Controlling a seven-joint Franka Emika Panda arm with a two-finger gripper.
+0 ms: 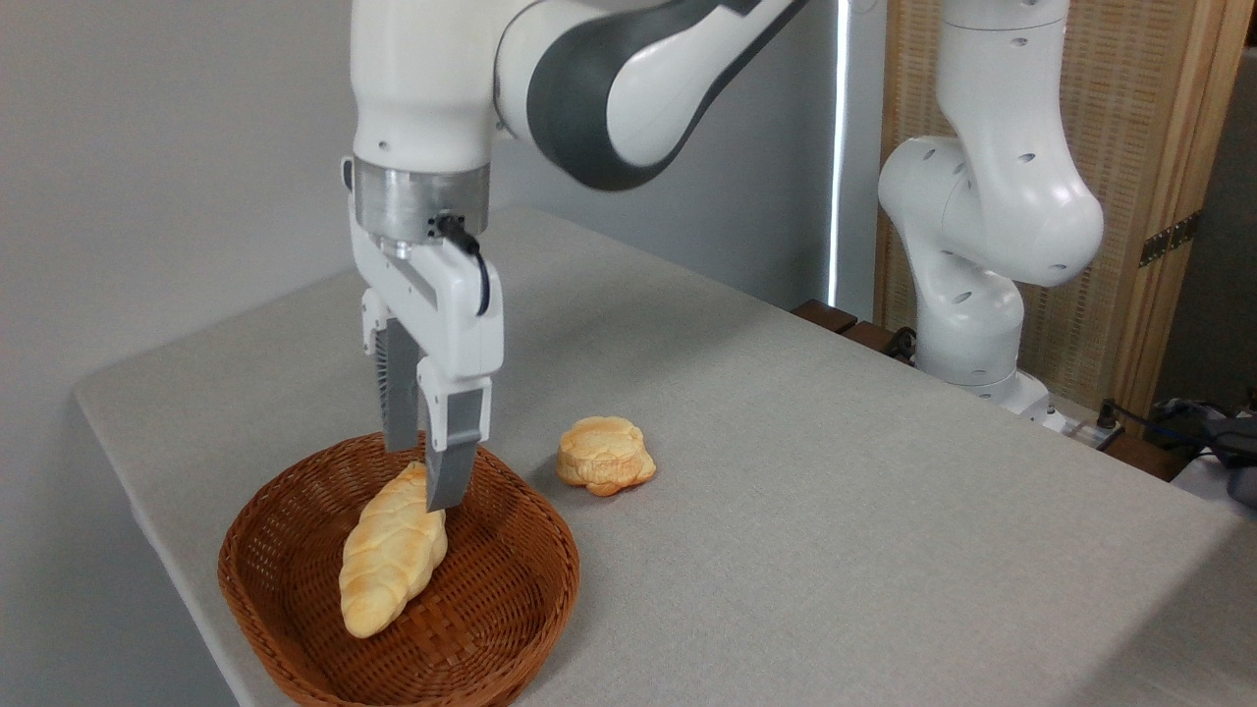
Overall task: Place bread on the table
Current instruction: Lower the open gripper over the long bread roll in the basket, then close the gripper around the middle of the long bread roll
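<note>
The bread (391, 555), a long pale golden braided loaf, lies slanted inside the brown wicker basket (511, 599) at the front left of the table (835, 471). My gripper (424, 478) points straight down over the loaf's upper end. Its fingers are open, one on each side of that tapered end. The near fingertip (447, 491) overlaps the loaf's top in view and hides a little of it. I cannot tell whether the fingers touch the loaf.
A small round orange-golden bun (605, 456) sits on the cloth just right of the basket. The arm's white base (967, 334) stands at the table's far right edge. Cables and dark gear (1208, 432) lie at the far right.
</note>
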